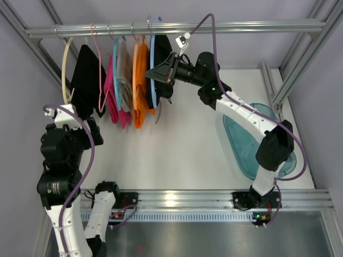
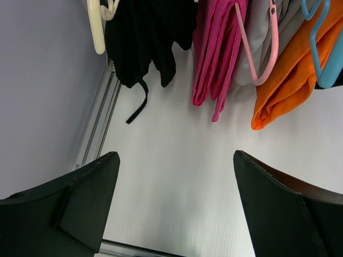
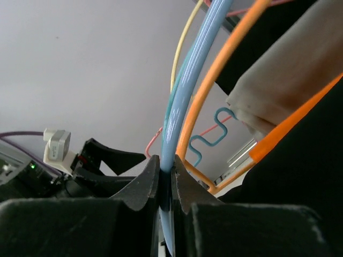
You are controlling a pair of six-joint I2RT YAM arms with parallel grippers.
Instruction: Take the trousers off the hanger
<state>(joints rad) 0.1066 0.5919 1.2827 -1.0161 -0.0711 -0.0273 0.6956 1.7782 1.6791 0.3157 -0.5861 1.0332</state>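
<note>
Several hangers hang on the rail. Black trousers hang on a light blue hanger at the right end of the row. My right gripper is shut on that hanger's rim; in the right wrist view the fingers clamp the blue bar, with black cloth to the right. Orange trousers hang on an orange hanger. Another black garment hangs on a cream hanger at the left. My left gripper is open and empty, low beneath that garment.
A magenta garment on a pink hanger and a beige one on a teal hanger hang between the black and the orange. A teal basin lies on the table at the right. Frame posts stand at both sides.
</note>
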